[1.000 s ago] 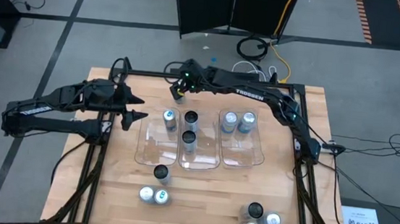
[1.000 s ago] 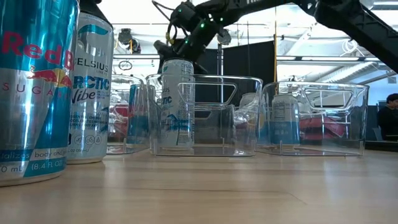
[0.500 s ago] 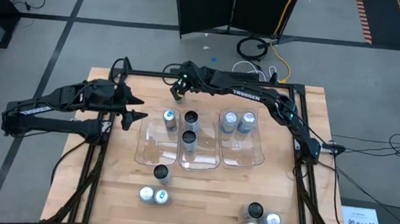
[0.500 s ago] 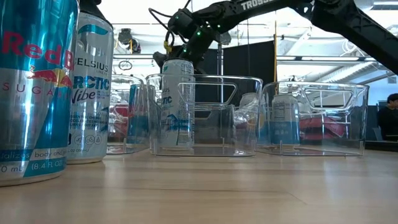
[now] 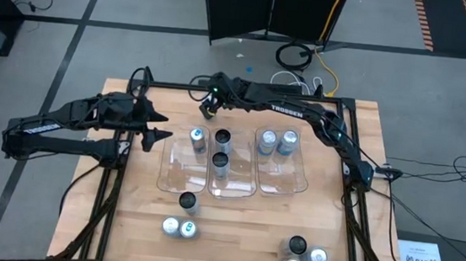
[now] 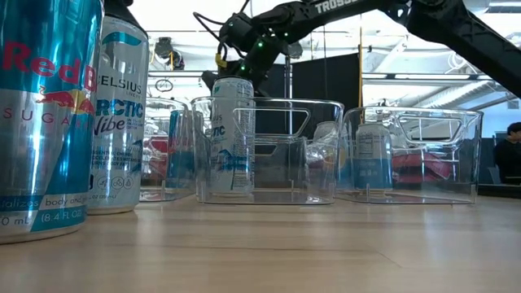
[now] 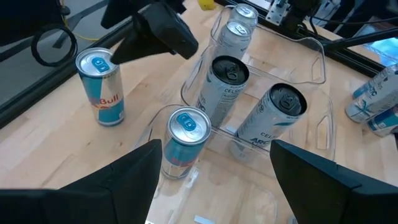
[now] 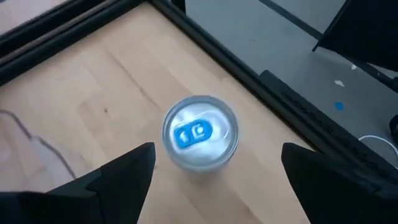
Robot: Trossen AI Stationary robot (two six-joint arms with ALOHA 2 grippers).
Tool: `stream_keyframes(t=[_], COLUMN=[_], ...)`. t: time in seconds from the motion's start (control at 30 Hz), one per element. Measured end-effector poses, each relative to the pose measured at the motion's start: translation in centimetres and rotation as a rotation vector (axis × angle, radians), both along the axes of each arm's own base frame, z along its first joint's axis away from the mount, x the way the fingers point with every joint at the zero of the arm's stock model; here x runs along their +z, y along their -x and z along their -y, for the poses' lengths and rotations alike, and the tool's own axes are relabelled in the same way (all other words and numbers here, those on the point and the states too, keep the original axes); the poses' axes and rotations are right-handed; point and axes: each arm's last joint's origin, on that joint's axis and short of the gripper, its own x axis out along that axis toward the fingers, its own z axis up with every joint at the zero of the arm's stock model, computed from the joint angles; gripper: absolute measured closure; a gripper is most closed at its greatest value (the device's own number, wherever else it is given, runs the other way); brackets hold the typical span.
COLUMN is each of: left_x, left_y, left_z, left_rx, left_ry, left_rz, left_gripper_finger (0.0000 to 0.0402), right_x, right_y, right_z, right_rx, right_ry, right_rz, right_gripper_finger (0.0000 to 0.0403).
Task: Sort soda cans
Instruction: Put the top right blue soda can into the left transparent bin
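A: Right fingers [image 8: 211,180] spread wide above a blue-tabbed soda can [image 8: 200,132], which stands alone on the bench [image 5: 327,215] at about 11 o'clock, near the far frame rail; nothing is held.

B: And the left fingers [image 7: 211,171]?

A: Also wide apart and empty, at 9 o'clock, pointing toward three clear trays [image 5: 282,179] at bench centre. One blue-tabbed can [image 7: 186,142] stands in the left tray, two dark-topped cans [image 7: 275,121] in the middle tray, two silver cans [image 5: 276,142] in the right tray.

B: The rest?

A: Three cans [image 5: 181,219] at 7 o'clock, three more [image 5: 302,257] at 5 o'clock, all upright on the bench.
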Motion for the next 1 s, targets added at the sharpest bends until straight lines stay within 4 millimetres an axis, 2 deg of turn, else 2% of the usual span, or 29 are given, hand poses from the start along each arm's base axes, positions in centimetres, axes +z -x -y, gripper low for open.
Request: stream_keyframes(t=[0.2, 0.4, 0.67, 0.77, 1.0], left_x=[0.1, 0.4, -0.3, 0.2, 1.6], left_y=[-0.1, -1.4, -4.7, -6.3, -10.2], left_z=[-0.1, -0.6, -1.7, -2.4, -6.3], left_rx=[0.031, 0.102, 0.105, 0.094, 0.244], left_ry=[0.036, -0.028, -0.151, -0.191, -0.135], left_rz=[0.02, 0.062, 0.013, -0.007, -0.105], left_gripper_finger=[0.0093, 0.0093, 0.0093, 0.0093, 0.0099], right_x=[1.3, 4.8, 10.6, 12.5, 16.0], right_y=[1.5, 4.6, 9.1, 11.2, 15.8], right_z=[-0.6, -2.0, -6.9, -9.0, -13.9], right_rx=[0.003, -0.011, -0.031, -0.082, -0.184], right_ry=[-0.032, -0.078, -0.028, 0.0, 0.044], right_rz=[-0.094, -0.178, -0.234, -0.249, -0.219], right_gripper_finger=[0.0062, 0.0062, 0.0062, 0.0062, 0.0062])
